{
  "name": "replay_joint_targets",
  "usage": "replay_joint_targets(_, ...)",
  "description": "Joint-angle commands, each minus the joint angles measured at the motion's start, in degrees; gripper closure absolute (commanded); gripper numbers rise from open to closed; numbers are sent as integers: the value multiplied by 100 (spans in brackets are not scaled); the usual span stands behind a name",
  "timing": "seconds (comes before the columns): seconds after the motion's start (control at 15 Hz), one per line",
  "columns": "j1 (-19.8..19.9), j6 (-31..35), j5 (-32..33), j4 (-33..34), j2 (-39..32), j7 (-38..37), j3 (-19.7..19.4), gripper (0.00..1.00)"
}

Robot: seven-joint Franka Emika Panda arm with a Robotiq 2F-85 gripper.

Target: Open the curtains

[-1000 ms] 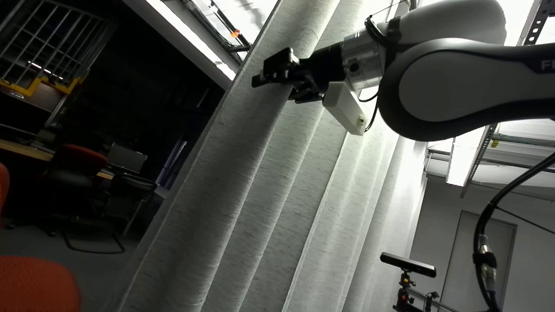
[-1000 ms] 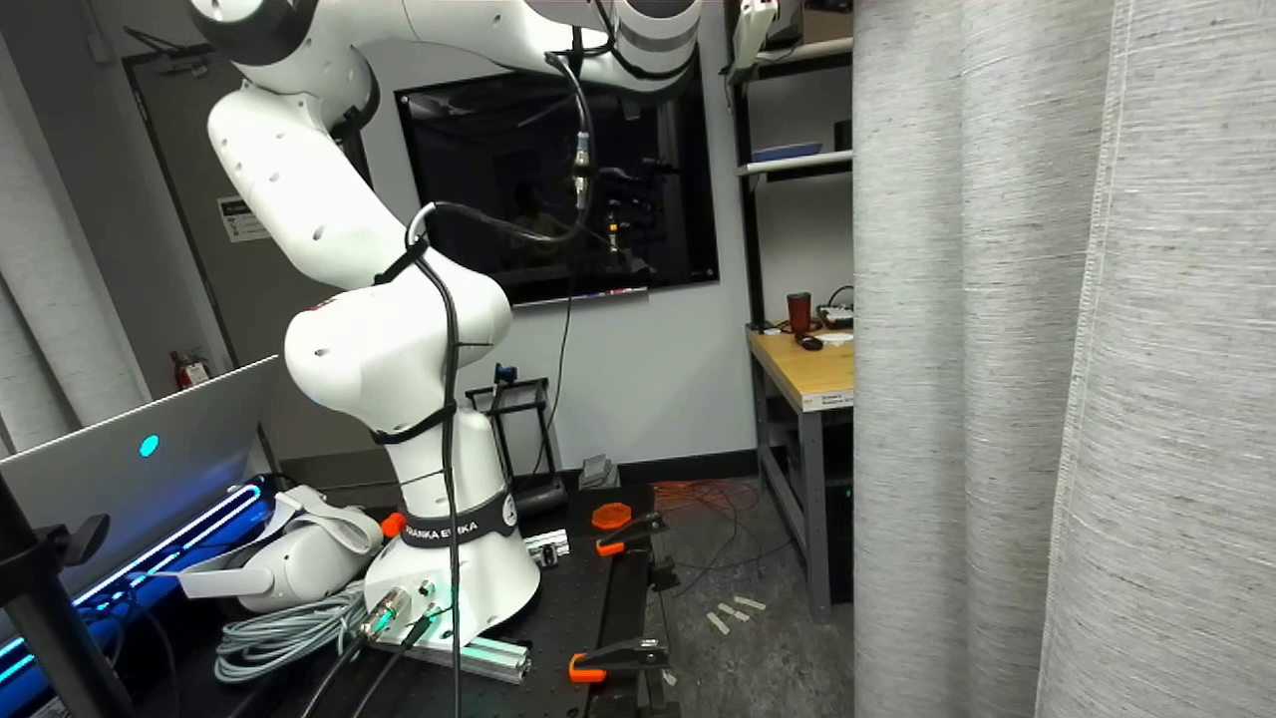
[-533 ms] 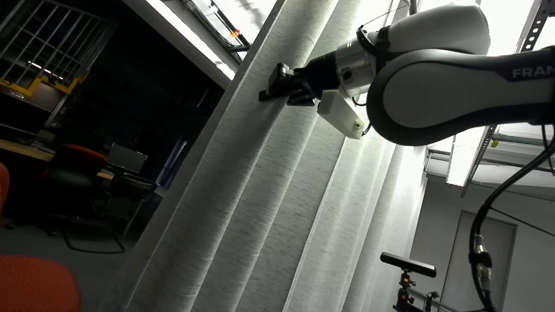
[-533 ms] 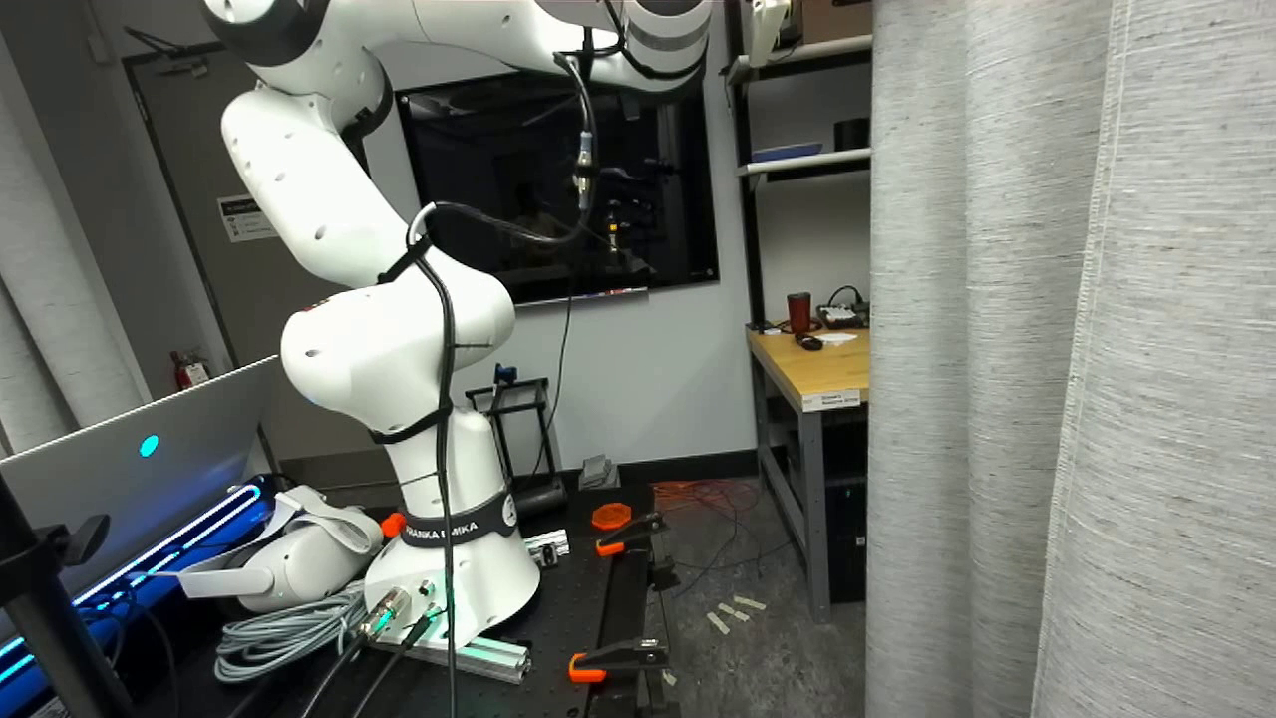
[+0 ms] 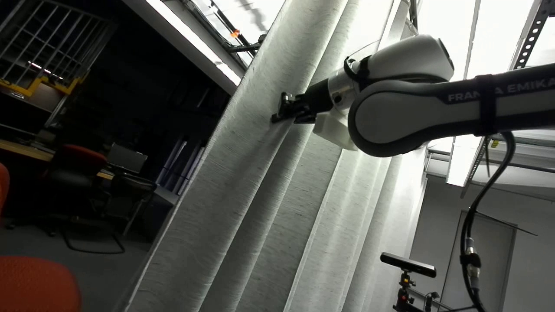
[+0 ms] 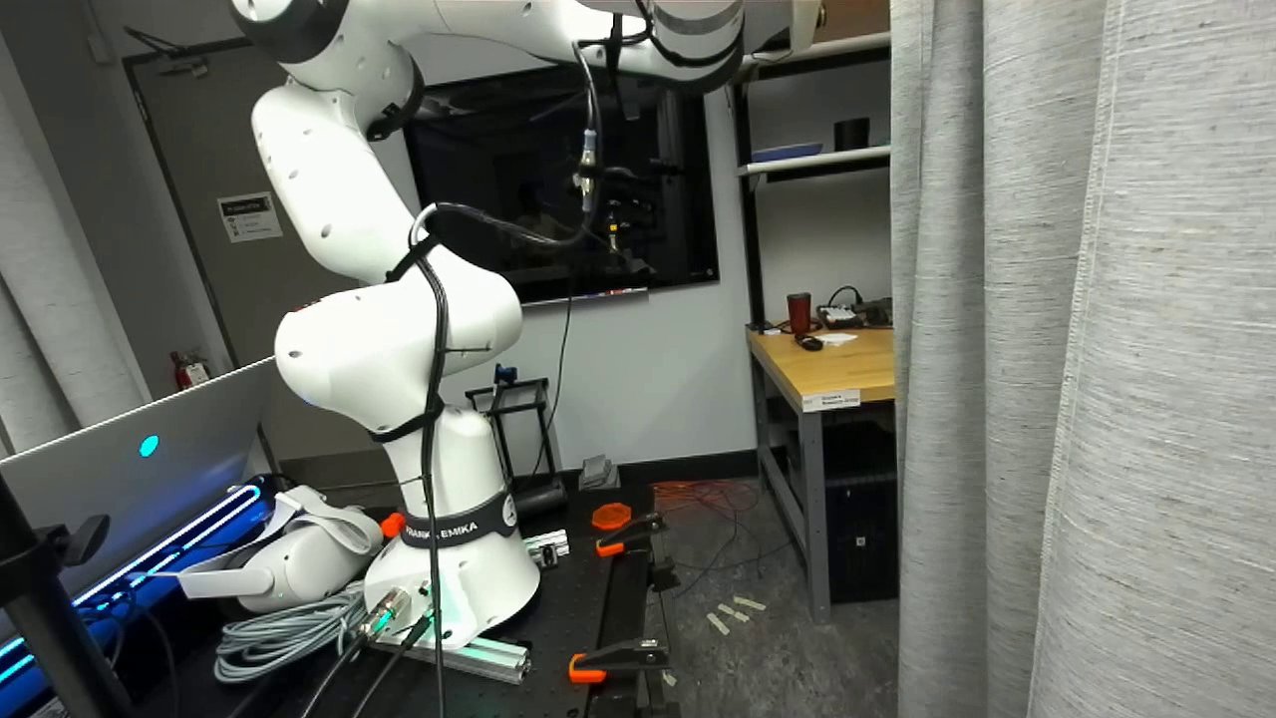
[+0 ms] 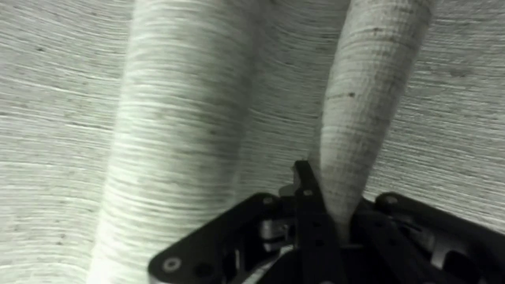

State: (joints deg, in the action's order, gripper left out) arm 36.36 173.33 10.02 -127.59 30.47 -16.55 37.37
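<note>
I'm clamped on fabric here: in the wrist view my black two-fingered gripper (image 7: 336,189) sits between four and five o'clock, its dark jointed fingers (image 7: 312,215) clenched around a pale grey woven fold (image 7: 365,90) that narrows to a pinch between them and swells up toward one o'clock. A broader, brightly lit pleat (image 7: 173,118) runs top to bottom on that fold's nine o'clock side. The fold belongs to the tall, pale grey-white fabric curtains (image 5: 249,195), and in an exterior view they lean straight through the middle, pleats slanting from about twelve o'clock down to seven, my grip high on them, just about twelve. The white-and-black jointed robot arm (image 5: 394,115) stretches in from three o'clock, a boxy white housing (image 5: 331,130) tucked under its wrist at six. Out at eight I see a rounded red-orange chair seat (image 5: 34,284), and at four a black bar-shaped device (image 5: 407,264) on a stand (image 5: 403,299). In an exterior view the curtains fill the three o'clock side, hiding part of a wood-topped, grey-legged table (image 6: 827,367) that carries a dark red cup (image 6: 798,312); there the arm rises from its flared white base (image 6: 478,583) at seven and bends over toward one, a flat, glossy black screen (image 6: 518,170) behind it.
</note>
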Motion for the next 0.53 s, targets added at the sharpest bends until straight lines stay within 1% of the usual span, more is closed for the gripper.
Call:
replay_joint_targets(0.0,1089,-154,300,456,-389,-120,310,100)
replay_joint_targets(0.07,1419,-179,361,549,-465,-147,394,100)
replay_joint_targets(0.2,2254,-225,535,792,-674,-204,622,100)
replay_joint_targets(0.47,3985,-414,981,1342,-1056,-382,1271,100)
